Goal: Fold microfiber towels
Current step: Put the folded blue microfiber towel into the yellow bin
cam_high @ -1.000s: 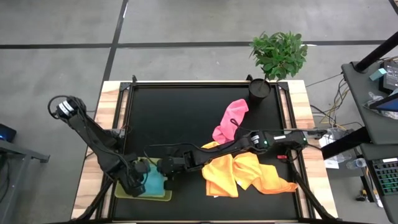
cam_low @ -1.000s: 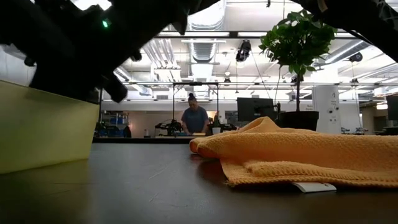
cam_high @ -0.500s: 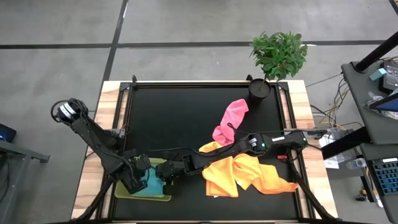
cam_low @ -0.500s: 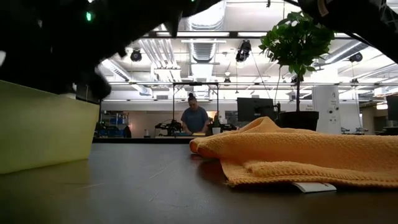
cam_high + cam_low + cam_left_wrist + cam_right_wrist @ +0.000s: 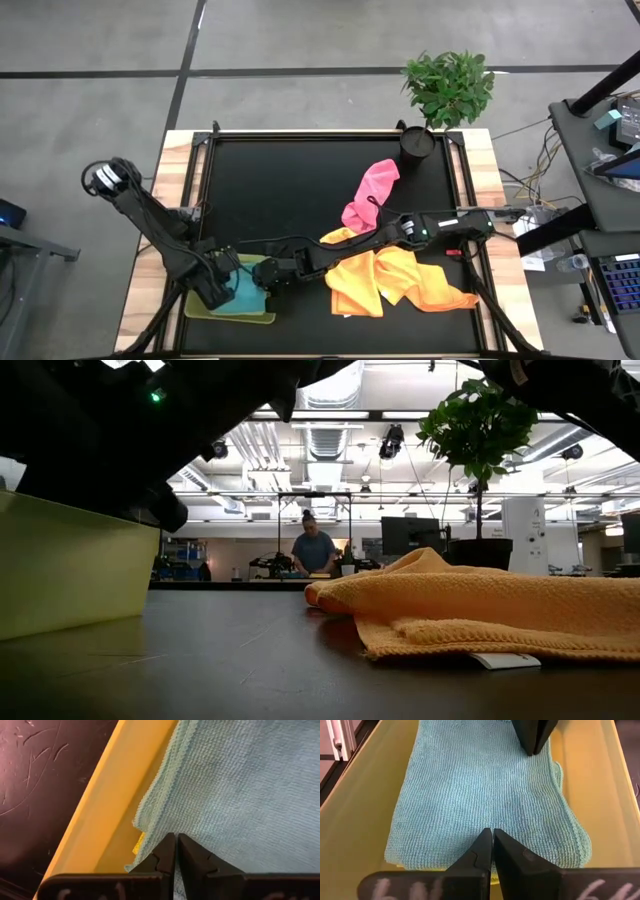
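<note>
A folded light blue towel [image 5: 246, 293] lies flat in the lime-green tray [image 5: 240, 318] at the table's near left. Under its edge a yellow bit [image 5: 139, 843] peeks out. My left gripper [image 5: 175, 840] is shut, its tips on the towel [image 5: 240, 785] close to the tray's wall [image 5: 115, 795]. My right gripper [image 5: 492, 834] is shut too, its tips on the towel [image 5: 485, 785] at the opposite end. In the high view the left gripper [image 5: 226, 288] and right gripper [image 5: 268, 278] stand over the tray from either side. My left gripper sets its shut fingertips on the towel's top face beside a folded side edge [image 5: 160, 815], coming steeply from above. The towel stays flat in the tray. My right gripper sets its shut fingertips on the towel's top face near one end [image 5: 492, 817]. It comes slanting down from the table's right side, and the towel lies flat under it.
An orange towel [image 5: 395, 280] lies bunched at the near right, also seen in the low view [image 5: 480, 605]. A pink towel [image 5: 372, 190] lies behind it. A potted plant [image 5: 448, 85] stands at the far right corner. The table's middle and far left show bare black surface.
My left gripper has tipped to point more steeply down and sunk a little over the tray. Both grippers stay shut and the blue towel lies where it was.
</note>
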